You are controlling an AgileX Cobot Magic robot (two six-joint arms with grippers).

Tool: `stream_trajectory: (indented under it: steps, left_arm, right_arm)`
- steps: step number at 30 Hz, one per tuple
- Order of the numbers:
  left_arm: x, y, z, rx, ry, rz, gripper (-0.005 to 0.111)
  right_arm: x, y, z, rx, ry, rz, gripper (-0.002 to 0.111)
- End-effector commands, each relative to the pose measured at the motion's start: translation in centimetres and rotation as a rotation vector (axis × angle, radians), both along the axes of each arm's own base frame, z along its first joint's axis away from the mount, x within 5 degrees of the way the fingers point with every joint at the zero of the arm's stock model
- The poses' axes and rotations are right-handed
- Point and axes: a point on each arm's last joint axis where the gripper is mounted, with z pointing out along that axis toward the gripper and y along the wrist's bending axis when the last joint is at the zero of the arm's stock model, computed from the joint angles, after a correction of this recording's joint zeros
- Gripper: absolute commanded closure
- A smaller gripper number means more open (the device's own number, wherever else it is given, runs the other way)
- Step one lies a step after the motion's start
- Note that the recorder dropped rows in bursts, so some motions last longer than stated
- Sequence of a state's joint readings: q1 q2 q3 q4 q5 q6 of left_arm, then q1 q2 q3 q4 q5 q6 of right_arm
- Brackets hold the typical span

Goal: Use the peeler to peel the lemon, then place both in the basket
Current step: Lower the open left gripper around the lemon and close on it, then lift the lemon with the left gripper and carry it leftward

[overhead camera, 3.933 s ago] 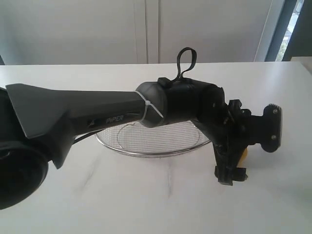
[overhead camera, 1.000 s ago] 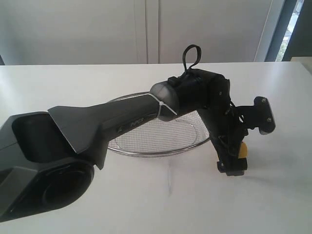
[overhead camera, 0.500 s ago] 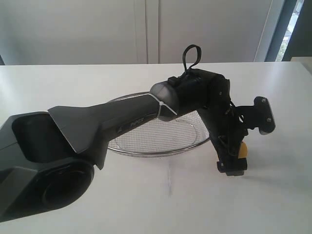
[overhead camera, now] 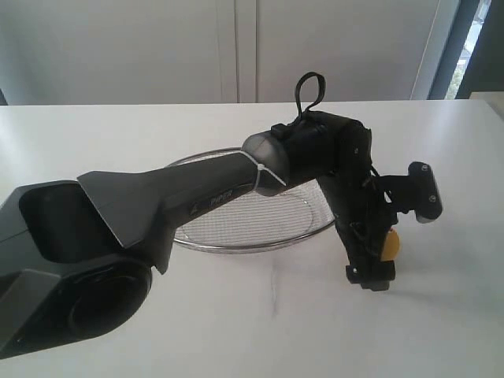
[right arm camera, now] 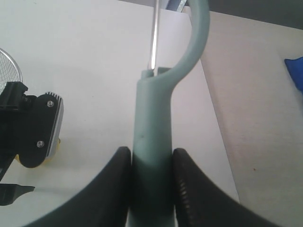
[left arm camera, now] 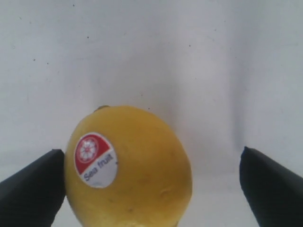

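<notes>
The lemon (overhead camera: 389, 246) rests on the white table just right of the wire basket (overhead camera: 236, 246). My left gripper (overhead camera: 394, 236) reaches down across the basket and straddles the lemon, open. In the left wrist view the lemon (left arm camera: 128, 165) shows its red-and-white sticker; one finger (left arm camera: 28, 189) is against or very near it and the other (left arm camera: 274, 189) stands well apart. My right gripper (right arm camera: 151, 189) is shut on the pale teal handle of the peeler (right arm camera: 151, 137), whose blade head points away. The right gripper is out of the exterior view.
The left arm (overhead camera: 157, 213) crosses over the basket and hides part of it. In the right wrist view the left gripper (right arm camera: 38, 132) and the basket rim (right arm camera: 9, 66) sit at one side; the table edge (right arm camera: 215, 118) runs close by, with floor and a blue object (right arm camera: 296, 71) beyond.
Since 3.9 s ago the left arm has swung and lowered its gripper over the lemon. In the last second the gripper has shifted slightly lower and left; more lemon shows.
</notes>
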State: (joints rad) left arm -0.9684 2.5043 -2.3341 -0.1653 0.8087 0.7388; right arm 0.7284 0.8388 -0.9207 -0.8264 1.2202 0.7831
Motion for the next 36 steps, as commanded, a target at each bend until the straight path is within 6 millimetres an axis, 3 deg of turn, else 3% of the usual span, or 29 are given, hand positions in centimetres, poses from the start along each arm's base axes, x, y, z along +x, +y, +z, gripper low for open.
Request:
stream_trajectory:
  steps: [1,6,9,16,20,27,36]
  left_arm:
    - [-0.2,0.0,0.3,0.005,0.015,-0.005,0.009]
    - [-0.2,0.0,0.3,0.003,0.014,-0.005,0.009]
    - [-0.2,0.0,0.3,0.003,0.014,-0.005,0.016]
    - [-0.1,-0.1,0.3,-0.014,0.017,0.024,0.070]
    - [0.0,-0.2,0.4,-0.019,0.013,0.025,0.087]
    - [-0.1,-0.2,0.6,-0.026,0.018,0.025,0.091]
    - [-0.7,0.0,3.6,-0.088,0.035,0.024,0.091]
  right_arm:
    - [-0.1,-0.3,0.1,-0.005,-0.016,-0.013,0.108]
    - [-0.1,-0.3,0.1,-0.005,-0.016,-0.013,0.108]
    - [-0.1,-0.3,0.1,-0.005,-0.016,-0.013,0.108]
    - [-0.1,-0.3,0.1,-0.005,-0.016,-0.013,0.108]
    - [-0.1,-0.3,0.1,-0.005,-0.016,-0.013,0.108]
    - [-0.1,-0.3,0.1,-0.005,-0.016,-0.013,0.108]
    - [-0.1,-0.3,0.1,-0.005,-0.016,-0.013,0.108]
